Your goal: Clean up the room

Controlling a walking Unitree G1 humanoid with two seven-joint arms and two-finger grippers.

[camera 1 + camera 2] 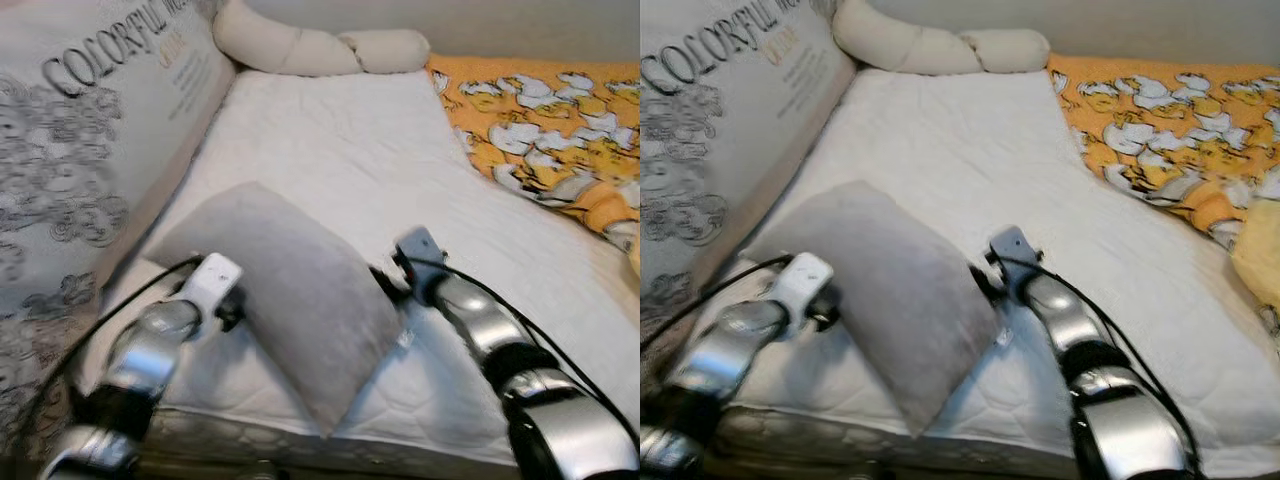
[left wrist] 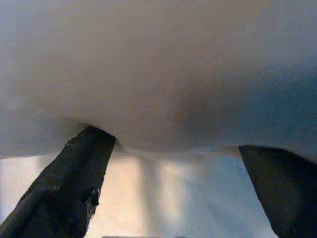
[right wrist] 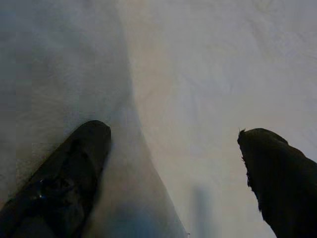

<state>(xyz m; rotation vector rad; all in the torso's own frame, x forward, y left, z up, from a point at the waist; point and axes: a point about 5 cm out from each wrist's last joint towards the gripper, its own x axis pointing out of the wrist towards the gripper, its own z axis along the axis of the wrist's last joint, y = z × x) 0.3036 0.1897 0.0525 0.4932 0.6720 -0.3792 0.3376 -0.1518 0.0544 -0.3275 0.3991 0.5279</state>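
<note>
Arms come first at the near edge of the bed (image 1: 330, 150): the left gripper (image 2: 173, 163) presses against one flank of the grey pillow (image 1: 290, 290) and the right gripper (image 3: 173, 158) against the other, so the pillow sits squeezed between the two wrists near the mattress's front edge. Each wrist view shows its two black fingers spread wide with cloth between or beside them, so neither pair is clenched on anything; the hold, as far as I can judge, is a two-sided press and not a pinch. To do this step well, both arms should push inward evenly and lift together, keeping the wrists level so the soft pillow does not fold or slip out downward; a grip low on each flank would probably steady it. The pillow stands tilted on a lower corner, that corner hanging at the mattress edge, its broad face turned toward the camera. Its long axis runs diagonally, from the upper corner on the robot's left down to the lower corner nearer the right arm. Farther back lie the printed cushion (image 1: 90, 140) along the left side, the yellow duck-print blanket (image 1: 540, 130) on the right, and the cream knotted bolster (image 1: 320, 45) at the head.
</note>
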